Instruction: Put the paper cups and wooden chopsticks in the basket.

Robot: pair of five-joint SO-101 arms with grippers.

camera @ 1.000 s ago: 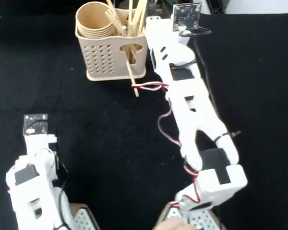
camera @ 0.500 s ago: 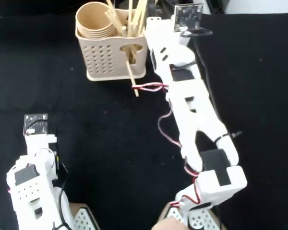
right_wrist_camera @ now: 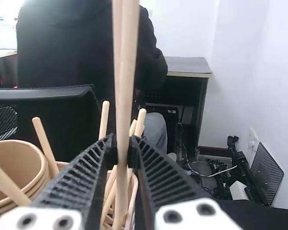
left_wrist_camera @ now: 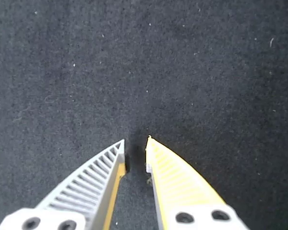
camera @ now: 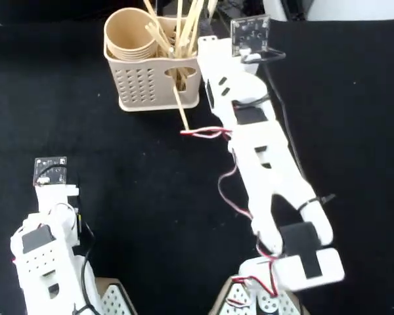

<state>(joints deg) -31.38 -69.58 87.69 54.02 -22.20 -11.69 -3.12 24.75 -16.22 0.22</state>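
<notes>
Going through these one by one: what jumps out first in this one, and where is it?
The right pincer is clamped on upright chopsticks right over the basket at the table's far edge, where stacked cups already sit. A stray chopstick pokes out through the basket's side hole, slanting down to the black cloth. The left pincer hangs over bare cloth near the front.

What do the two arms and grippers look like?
The left arm and right arm are white with black motor blocks; red-and-white cables run along the right. Left gripper: one grey, one yellow ribbed finger. Right gripper: black ribbed fingers.
</notes>
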